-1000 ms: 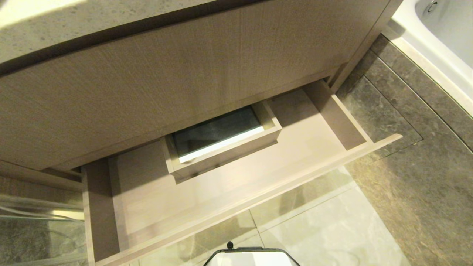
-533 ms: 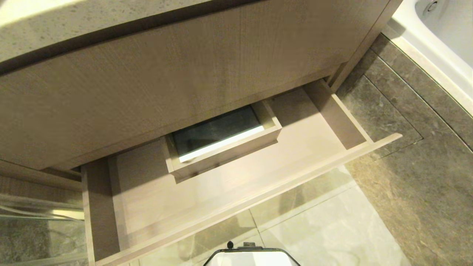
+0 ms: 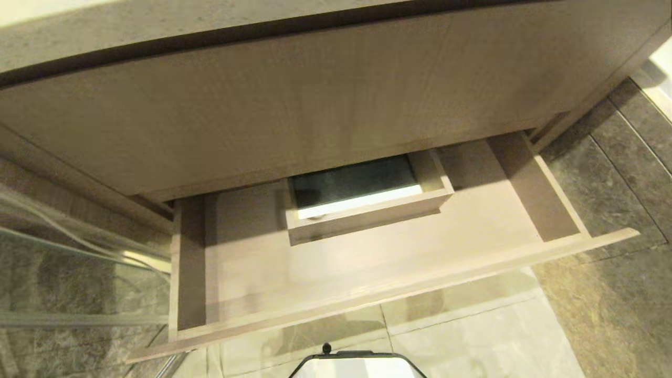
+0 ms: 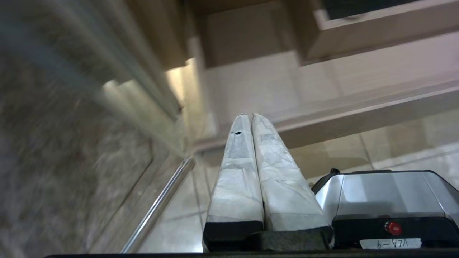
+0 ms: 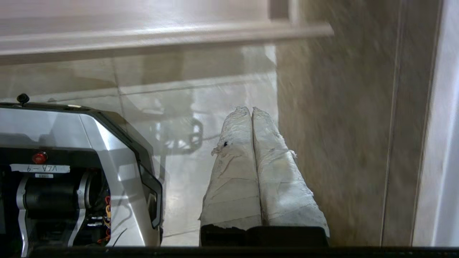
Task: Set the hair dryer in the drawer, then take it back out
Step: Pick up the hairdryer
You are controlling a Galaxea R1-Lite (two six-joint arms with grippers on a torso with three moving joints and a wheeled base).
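Note:
The light-brown wood-grain drawer stands pulled out below the cabinet, and its floor is bare apart from a boxed cut-out. The hair dryer is out of view. Neither arm shows in the head view. My left gripper is shut with nothing between its white-wrapped fingers, low over the floor near the drawer's left front corner. My right gripper is also shut and empty, hanging above the pale floor tiles short of the drawer front.
A tall plain wood-grain panel rises above the drawer under a stone counter. A glass panel with a metal rail stands at the left. My silver base sits at the bottom. Dark stone floor lies to the right.
The whole head view has shifted: the drawer and cabinet now sit further right and more square-on, and the white tub at the right has almost left the picture. The camera moved, not the things.

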